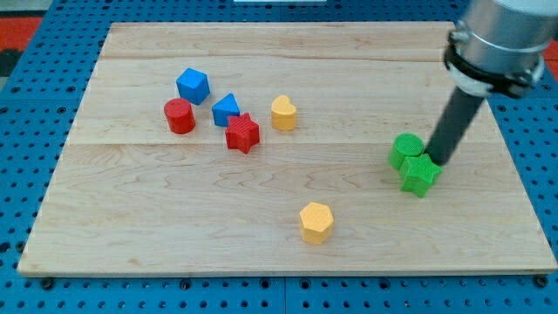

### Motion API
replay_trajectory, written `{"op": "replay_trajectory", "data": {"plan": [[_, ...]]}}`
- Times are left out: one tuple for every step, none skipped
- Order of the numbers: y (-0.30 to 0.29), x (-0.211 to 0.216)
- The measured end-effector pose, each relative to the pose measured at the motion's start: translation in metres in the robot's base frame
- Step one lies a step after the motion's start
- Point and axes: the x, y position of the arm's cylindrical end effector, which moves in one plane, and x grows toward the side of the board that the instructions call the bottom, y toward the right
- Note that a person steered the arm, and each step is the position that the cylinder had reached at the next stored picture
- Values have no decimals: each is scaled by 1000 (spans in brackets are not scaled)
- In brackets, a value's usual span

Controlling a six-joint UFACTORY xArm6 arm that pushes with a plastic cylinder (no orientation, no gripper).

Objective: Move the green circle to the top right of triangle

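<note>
From the one camera view, we take the blue triangular wooden block (226, 110) as our landmark. It sits on the pale wooden bench (174, 218), with a blue cube (193, 85) just to its upper left, a red cylinder (180, 116) to its left, a red star block (243, 133) touching or almost touching its lower right, and a yellow heart-shaped block (282, 113) near its right. A yellow hexagonal block (316, 221) lies well below and to the right of it.

The green circular block (406, 149) is far to the triangle's right and a little lower, pressed against a green star block (420, 174) at its lower right. My tip (433, 160) rests at the green circle's right edge, just above the green star. We carry no pincer, only the rod, so there is nothing to spread or press together.

To do this step well, we judge the push should run leftward and slightly toward the view's top, through the circle's centre so it does not roll off the tip. We should shed the green star early, and stop short of the yellow heart, above it, so the cluster stays undisturbed.
</note>
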Motion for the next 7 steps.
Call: {"op": "replay_trajectory", "data": {"plan": [[-50,-28],[-54,-21],[-66,8],[-112,-23],[-130,-47],[-88,-85],[-112,-118]]}}
